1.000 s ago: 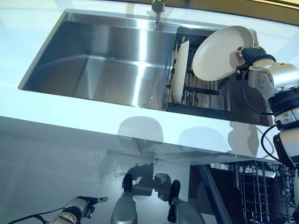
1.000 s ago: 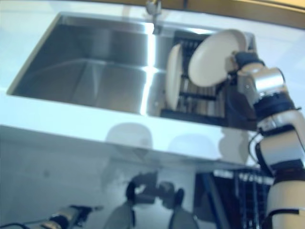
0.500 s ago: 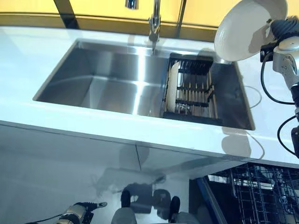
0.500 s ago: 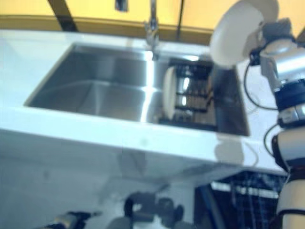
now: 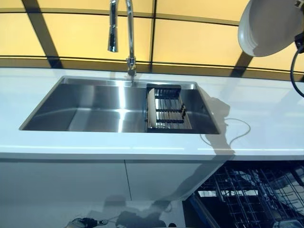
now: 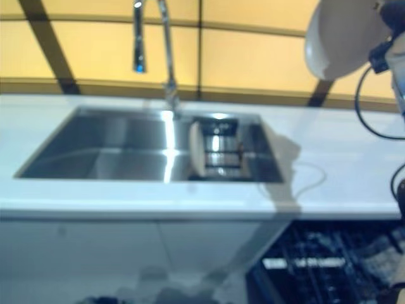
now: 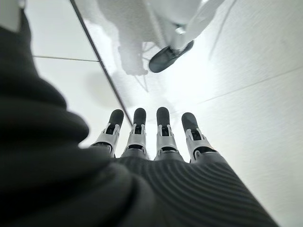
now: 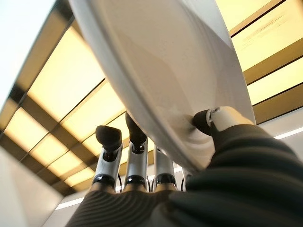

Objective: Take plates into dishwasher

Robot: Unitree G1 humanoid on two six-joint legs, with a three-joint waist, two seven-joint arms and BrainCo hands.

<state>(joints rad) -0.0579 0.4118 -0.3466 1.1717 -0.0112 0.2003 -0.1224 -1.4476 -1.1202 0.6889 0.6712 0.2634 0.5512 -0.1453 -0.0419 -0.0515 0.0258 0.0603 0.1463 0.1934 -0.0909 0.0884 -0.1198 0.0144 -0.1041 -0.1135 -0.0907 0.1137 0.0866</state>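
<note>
A white plate point(image 5: 268, 26) is held high at the upper right, above the counter, tilted on edge. My right hand point(image 8: 222, 120) is shut on it: the thumb presses one face and the fingers point(image 8: 135, 142) lie against the other face of the plate point(image 8: 161, 66). Another white plate point(image 5: 151, 109) stands on edge at the left end of the dark rack point(image 5: 168, 111) in the sink's right half. The open dishwasher's wire rack point(image 5: 256, 190) shows at the lower right, under the counter. My left hand point(image 7: 151, 137) hangs low with straight fingers, holding nothing.
A steel sink point(image 5: 90, 107) is set in the white counter point(image 5: 266, 128), with a tall faucet point(image 5: 127, 42) behind it. The shadow of my right arm's cable point(image 5: 232, 130) loops on the counter right of the sink. White cabinet fronts point(image 5: 95, 185) stand below.
My right hand has lifted the plate out of the sink rack, up and to the right. The camera has tilted up, so the whole scene has shifted. The left hand stays low.
</note>
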